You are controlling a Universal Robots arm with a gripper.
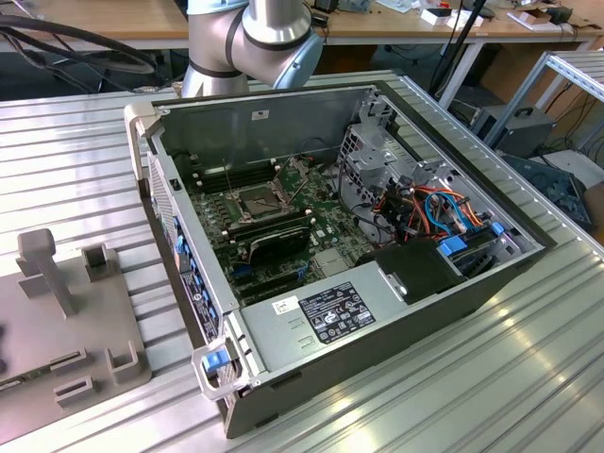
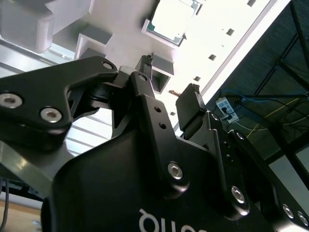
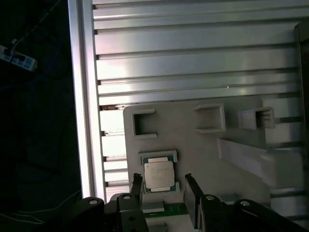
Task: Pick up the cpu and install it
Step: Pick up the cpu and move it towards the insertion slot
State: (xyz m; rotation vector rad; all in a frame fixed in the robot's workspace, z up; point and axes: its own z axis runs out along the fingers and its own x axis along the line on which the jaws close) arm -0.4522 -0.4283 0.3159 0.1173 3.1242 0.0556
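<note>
Cpu (image 3: 159, 175) lies flat in its seat on the grey tray (image 3: 193, 145) in the first wrist view, framed by the part-open, empty gripper (image 3: 164, 189). In the second wrist view it lies beyond the fingertips, not touching them.

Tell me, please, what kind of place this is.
Most likely a robotics lab or workshop. An open computer case lies on a ribbed aluminium table, a robot arm stands behind it, a grey fixture plate holds the cpu, and wooden desks with cables stand further back.
</note>
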